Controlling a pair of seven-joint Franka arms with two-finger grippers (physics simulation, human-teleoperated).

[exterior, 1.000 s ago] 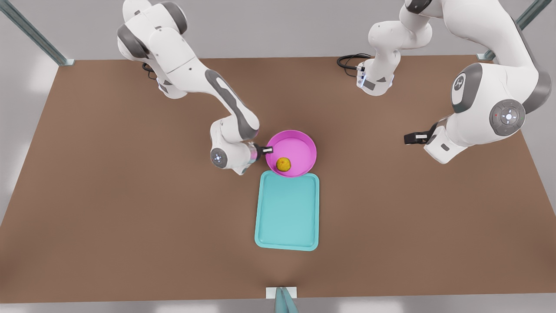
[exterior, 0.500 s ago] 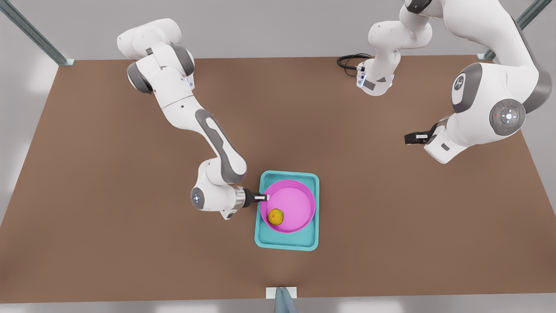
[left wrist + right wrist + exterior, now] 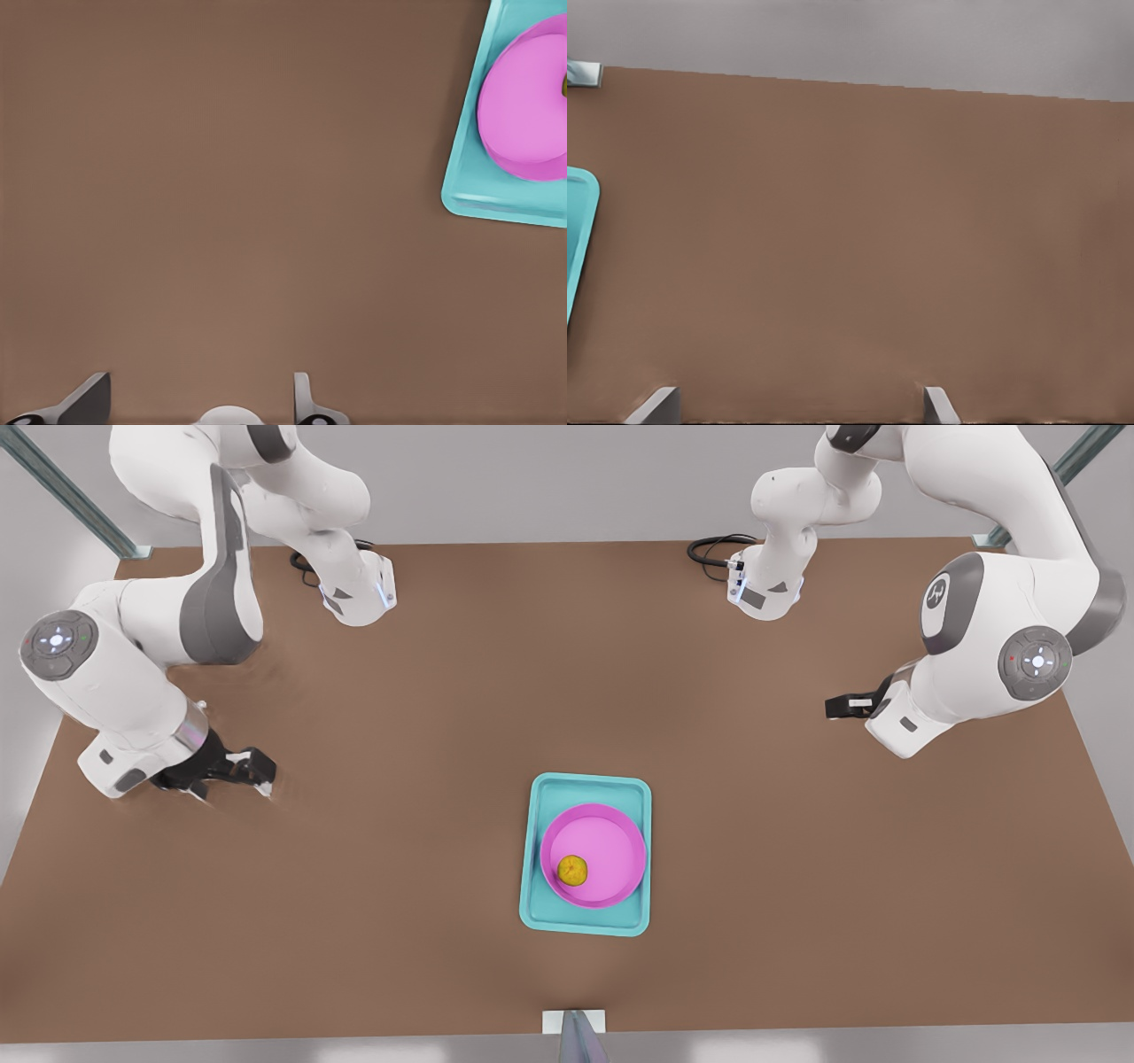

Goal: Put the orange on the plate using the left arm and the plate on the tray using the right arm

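Spanning nearly the whole front view, the brown surface (image 3: 797, 868) carries everything. The right arm (image 3: 133, 682) stands at the front view's left and the left arm (image 3: 992, 638) at the front view's right, both well apart from the task's things. The teal tray (image 3: 585, 786) lies flat near the middle of the surface. The pink plate (image 3: 611, 850) rests inside it, about midway along the tray's length and about as wide as the tray. The right claw (image 3: 252, 766) hangs high over bare surface, its fingers apart and holding nothing. The left claw (image 3: 842, 707) waits over bare surface too, fingers spread and empty in its wrist view. The orange (image 3: 572, 870) sits on the plate, close to the rim on the front view's left side.
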